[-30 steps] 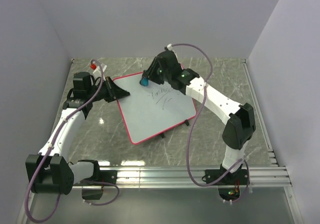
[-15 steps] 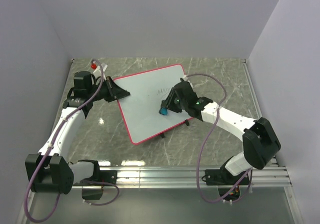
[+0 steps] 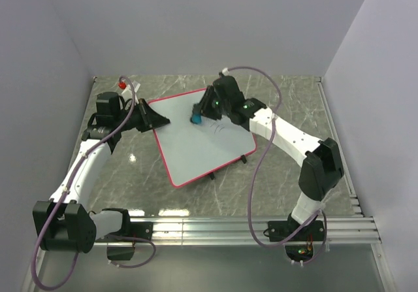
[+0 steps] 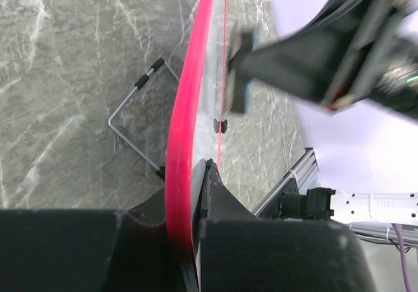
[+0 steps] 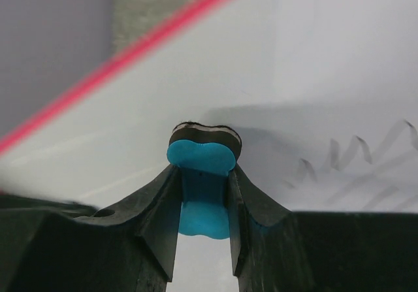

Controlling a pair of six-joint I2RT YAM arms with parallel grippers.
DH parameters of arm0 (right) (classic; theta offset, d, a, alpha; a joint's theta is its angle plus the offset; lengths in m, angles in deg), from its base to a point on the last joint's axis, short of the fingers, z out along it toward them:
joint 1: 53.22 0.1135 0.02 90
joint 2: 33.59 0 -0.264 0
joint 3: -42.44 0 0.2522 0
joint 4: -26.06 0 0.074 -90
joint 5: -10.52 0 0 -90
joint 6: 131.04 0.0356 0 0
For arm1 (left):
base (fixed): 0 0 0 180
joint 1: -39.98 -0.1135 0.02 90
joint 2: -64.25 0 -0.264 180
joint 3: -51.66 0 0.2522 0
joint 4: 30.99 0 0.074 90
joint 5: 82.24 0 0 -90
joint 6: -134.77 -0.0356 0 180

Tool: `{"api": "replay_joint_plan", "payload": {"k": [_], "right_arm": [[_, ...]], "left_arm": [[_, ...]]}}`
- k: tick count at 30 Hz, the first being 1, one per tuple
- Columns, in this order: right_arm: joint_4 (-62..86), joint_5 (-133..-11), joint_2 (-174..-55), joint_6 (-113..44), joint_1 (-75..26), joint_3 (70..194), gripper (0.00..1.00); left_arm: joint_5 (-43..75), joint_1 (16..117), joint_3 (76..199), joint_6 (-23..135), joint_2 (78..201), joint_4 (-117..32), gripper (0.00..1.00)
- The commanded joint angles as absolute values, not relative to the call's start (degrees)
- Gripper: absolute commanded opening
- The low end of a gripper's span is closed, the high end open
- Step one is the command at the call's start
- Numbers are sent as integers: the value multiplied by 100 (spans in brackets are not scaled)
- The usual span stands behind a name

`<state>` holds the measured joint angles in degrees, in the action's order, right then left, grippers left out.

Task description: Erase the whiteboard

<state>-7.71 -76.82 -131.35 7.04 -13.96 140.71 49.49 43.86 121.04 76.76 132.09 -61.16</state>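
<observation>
Top external view shows the whiteboard (image 3: 196, 145) propped up at a slant in the middle of the bench (image 3: 281, 181), turned cornerwise between the two arms, with the left fingers (image 3: 155, 123) pressed together on its red frame at the left edge. The right fingers (image 3: 202, 112) pinch a small blue eraser (image 5: 202, 157), its dark felt face set against the white surface near the far edge, just beside a few thin scribbles (image 5: 356, 153) on the board. In the left wrist view a bent wire foot (image 4: 134, 112) shows beneath the board, over the marbled bench.
</observation>
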Motion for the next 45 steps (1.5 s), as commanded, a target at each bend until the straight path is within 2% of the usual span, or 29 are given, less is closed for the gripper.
{"api": "replay_joint_plan", "payload": {"k": [1, 6, 19, 25, 30, 42, 45], "right_arm": [[-773, -7395, -13325, 739, -1341, 15057, 0], [-765, -7332, -13440, 748, -1341, 14981, 0], [-432, -7596, -12167, 361, -1603, 11495, 0], [-475, -7692, -11630, 361, -2035, 10727, 0], [-571, -7719, -11892, 317, -2114, 11366, 0], [-852, -7078, -13562, 994, -2009, 15002, 0], [-1028, -7034, -13993, 1047, -1956, 15567, 0]], "left_arm": [[3544, 4411, 12088, 6287, 13421, -7094, 0], [3527, 4411, 12194, 6270, 13474, -7147, 0], [3562, 4411, 12256, 6270, 13518, -7138, 0], [3632, 4411, 12220, 6270, 13588, -7033, 0], [3676, 4420, 12247, 6252, 13659, -6998, 0], [3615, 4552, 12194, 6217, 13650, -6989, 0], [3632, 4560, 12212, 6208, 13659, -7024, 0]]}}
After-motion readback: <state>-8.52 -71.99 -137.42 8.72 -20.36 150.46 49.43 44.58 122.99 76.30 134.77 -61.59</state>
